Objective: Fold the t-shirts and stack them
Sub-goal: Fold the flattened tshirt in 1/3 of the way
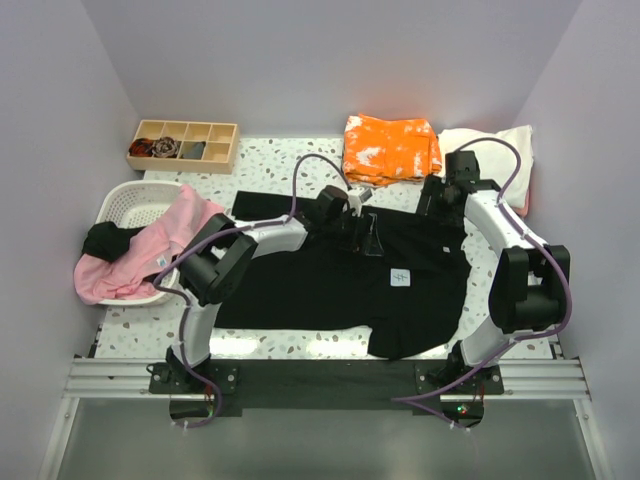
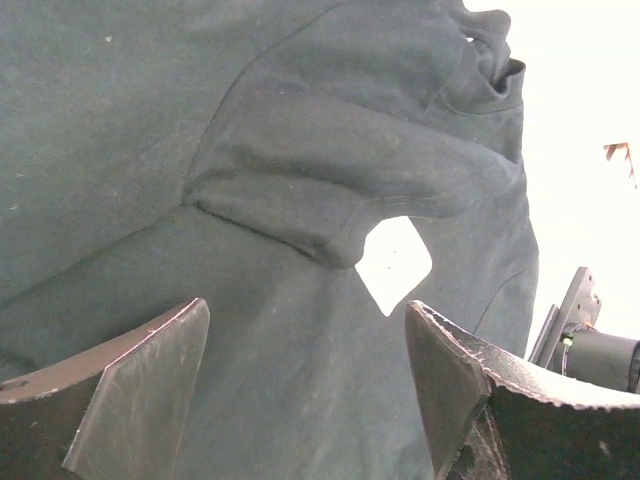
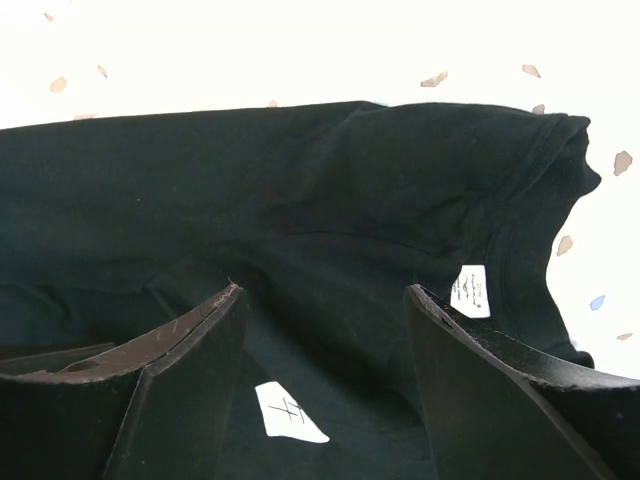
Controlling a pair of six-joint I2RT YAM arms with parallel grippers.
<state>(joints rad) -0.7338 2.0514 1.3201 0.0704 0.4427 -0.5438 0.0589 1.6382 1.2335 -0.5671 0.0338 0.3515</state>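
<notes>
Black shirt (image 1: 330, 280): I see it spread on the counter (image 1: 270, 165), white label (image 1: 400, 277) up.
Left claw (image 2: 308, 330): released, over the black shirt, gripping nothing.
Right claw (image 3: 325, 300): released, above the black shirt's collar edge.
Orange shirt (image 1: 390, 148): folded just beyond the black shirt.
Pink shirt (image 1: 150, 250): draped over the basket (image 1: 125, 200), left of the black shirt.

Left arm (image 1: 270, 237) and right arm (image 1: 492, 220) have white links, black joints and purple cables (image 1: 320, 157).
</notes>
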